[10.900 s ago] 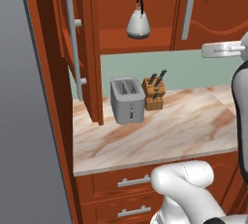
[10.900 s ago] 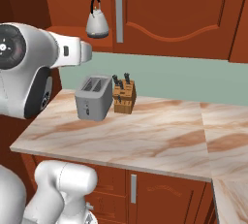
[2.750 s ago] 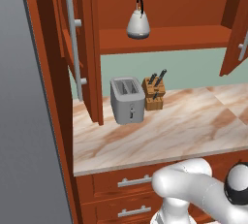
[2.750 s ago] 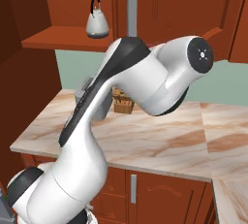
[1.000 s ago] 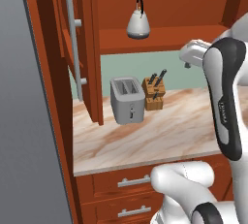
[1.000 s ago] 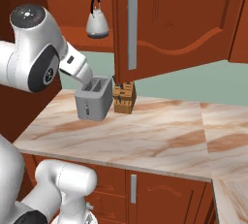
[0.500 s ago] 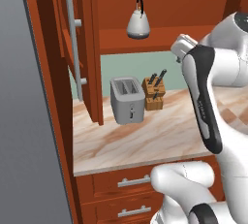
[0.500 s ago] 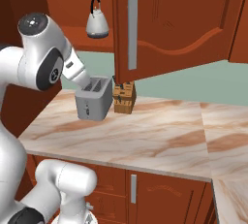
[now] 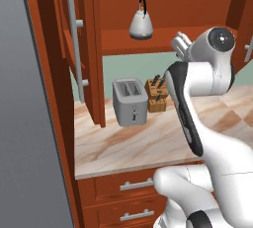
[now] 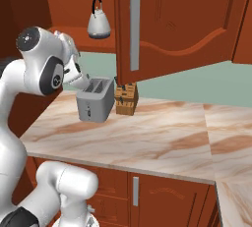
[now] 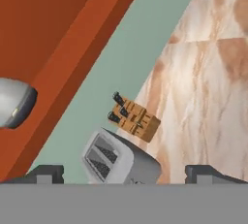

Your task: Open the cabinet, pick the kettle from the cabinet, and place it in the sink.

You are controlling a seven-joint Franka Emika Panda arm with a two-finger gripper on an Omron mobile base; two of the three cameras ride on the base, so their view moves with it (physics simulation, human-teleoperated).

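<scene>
**Arm Raised Toward Open Cabinet Shelf**

Kettle (image 9: 141, 23) stands upright on the shelf of the open cabinet (image 9: 86, 49), untouched, in the same position as one second ago. Compared with half a second ago, the arm has swung further left and the gripper (image 9: 181, 43) now points down toward the toaster. Jaws stand fully apart and hold nothing. On the marbled countertop (image 9: 143, 143) below, the toaster (image 9: 130, 101) and knife block (image 9: 156, 94) stand side by side, unchanged.
</scene>
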